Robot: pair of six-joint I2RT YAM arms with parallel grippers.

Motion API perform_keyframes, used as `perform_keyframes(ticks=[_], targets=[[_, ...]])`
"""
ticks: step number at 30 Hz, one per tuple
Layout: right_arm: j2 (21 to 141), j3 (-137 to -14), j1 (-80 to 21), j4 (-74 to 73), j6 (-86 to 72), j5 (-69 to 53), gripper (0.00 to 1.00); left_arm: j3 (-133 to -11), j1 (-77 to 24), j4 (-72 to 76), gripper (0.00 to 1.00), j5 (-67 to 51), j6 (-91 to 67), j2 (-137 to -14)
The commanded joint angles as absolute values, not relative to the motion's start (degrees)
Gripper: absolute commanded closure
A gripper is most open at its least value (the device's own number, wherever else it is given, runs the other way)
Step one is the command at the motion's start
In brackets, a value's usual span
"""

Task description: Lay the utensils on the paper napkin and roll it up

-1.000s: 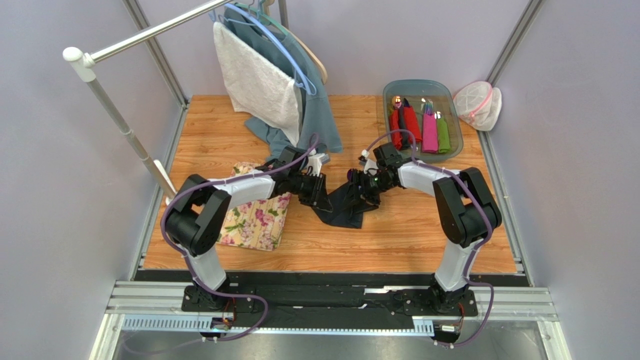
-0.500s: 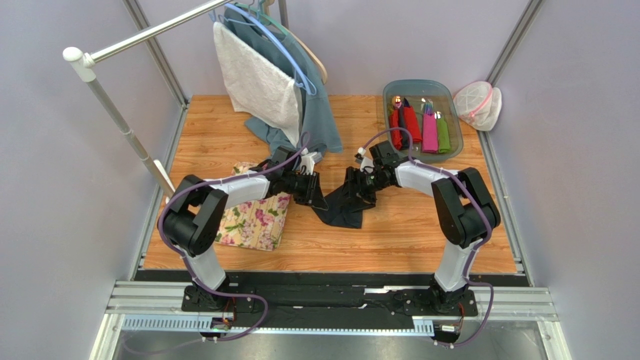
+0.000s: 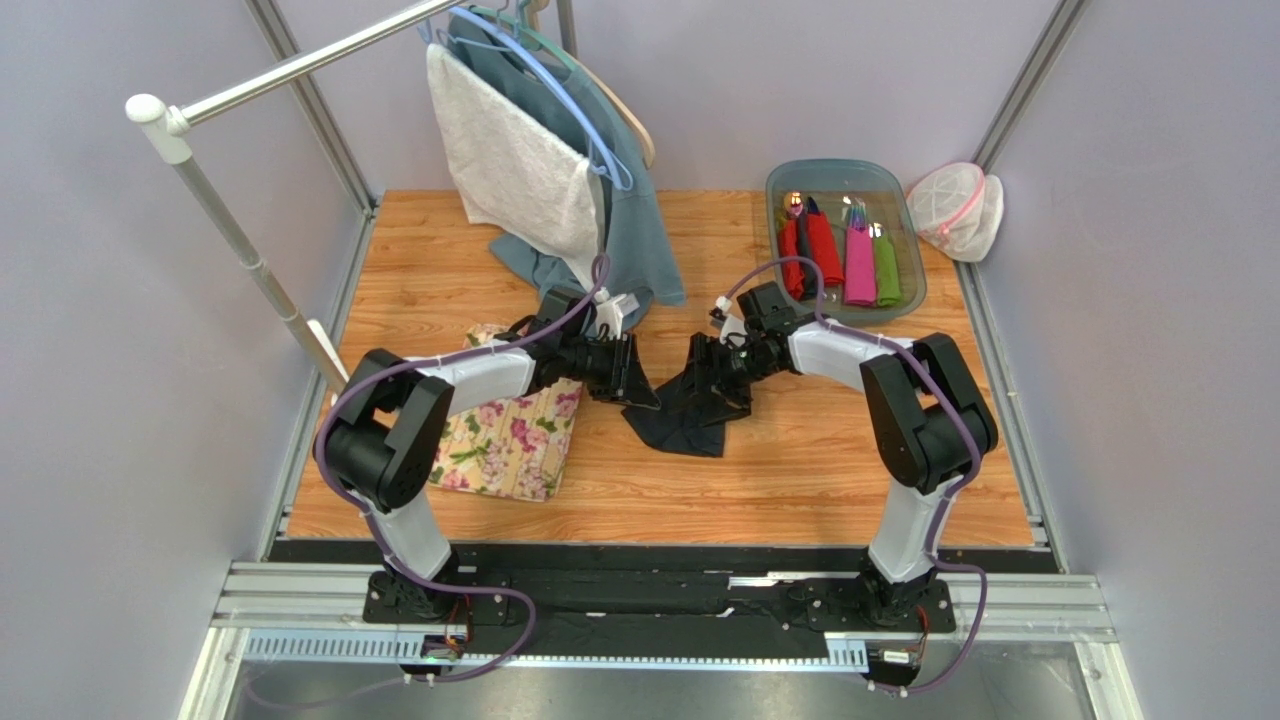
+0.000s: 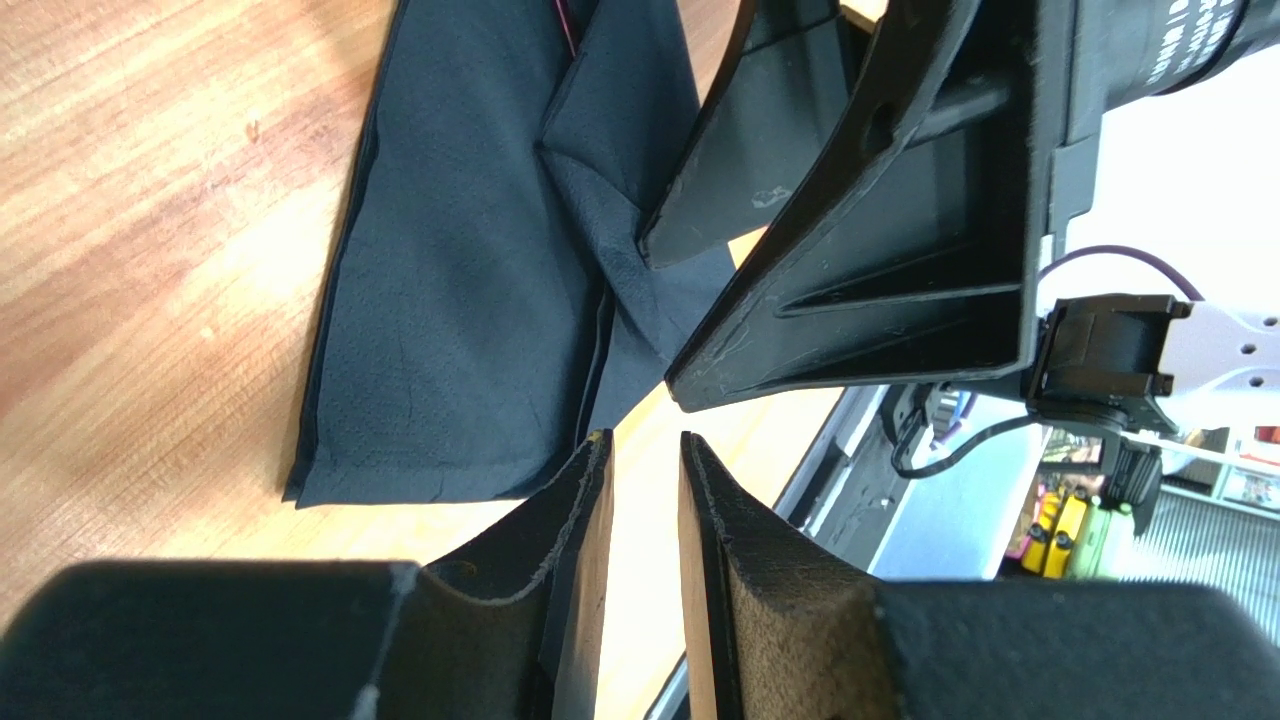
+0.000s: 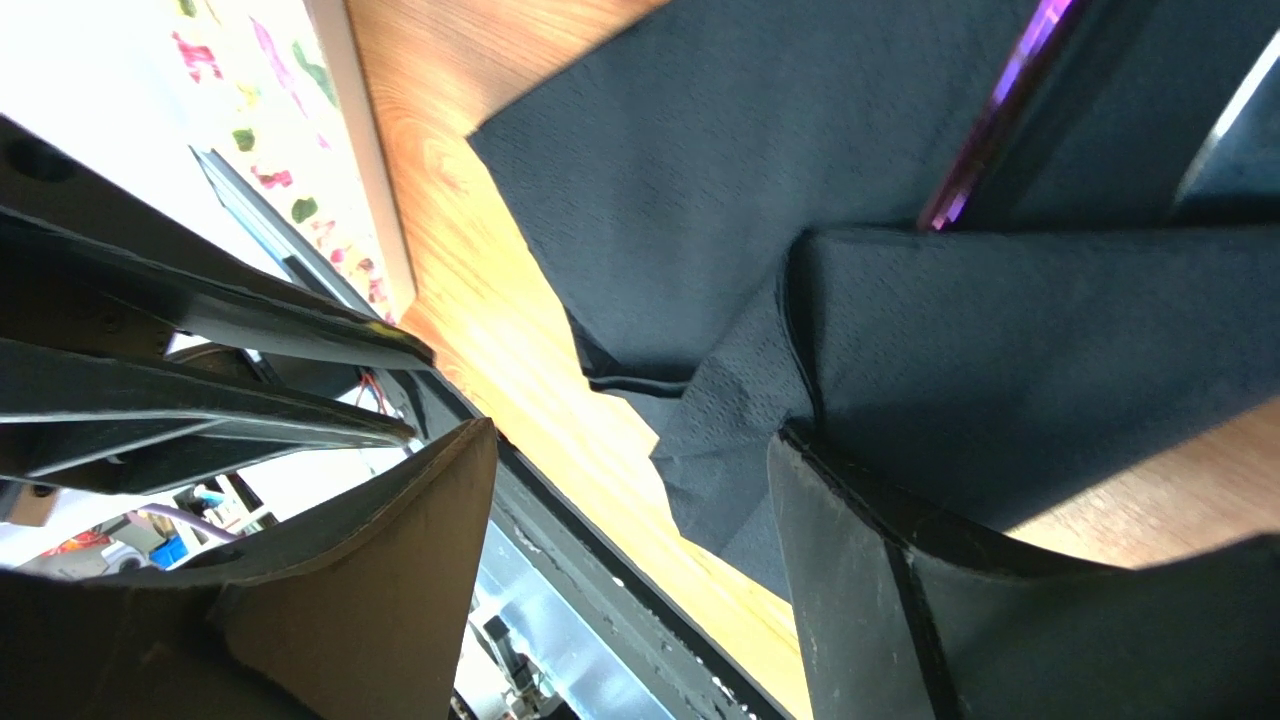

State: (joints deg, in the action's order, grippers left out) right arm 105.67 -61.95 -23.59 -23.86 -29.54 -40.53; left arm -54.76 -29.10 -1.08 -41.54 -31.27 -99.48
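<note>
On the wooden worktop (image 3: 842,465), beside the floral cloth mat (image 3: 511,443), the navy-black paper napkin (image 3: 679,428) enfolds a purple-tinted spoon (image 5: 984,135). The left gripper (image 4: 646,495) is barely parted and empty; the right gripper (image 5: 631,443) is spread wide over the napkin. Beyond, a translucent plastic tub (image 3: 839,165) holds a red roll (image 3: 809,252), a pink roll (image 3: 860,263) and a green roll (image 3: 887,270).

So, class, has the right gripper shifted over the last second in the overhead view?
Yes. The right gripper has edged slightly away from the near edge of the wooden table, toward the far side, and a little left.
</note>
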Motion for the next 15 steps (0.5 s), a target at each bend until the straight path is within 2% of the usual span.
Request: perform_keyframes(ticks=[1, 15], targets=[[103.01, -62.93, -23.82, -26.8, -27.86, -38.85, 0.29, -54.32, -28.92, 1.41, 0.69, -42.8, -31.82, -98.79], [100.99, -62.67, -23.73, -28.66, -26.45, -36.38, 0.29, -54.05, -28.92, 2.11, 0.69, -42.89, -32.08, -98.79]])
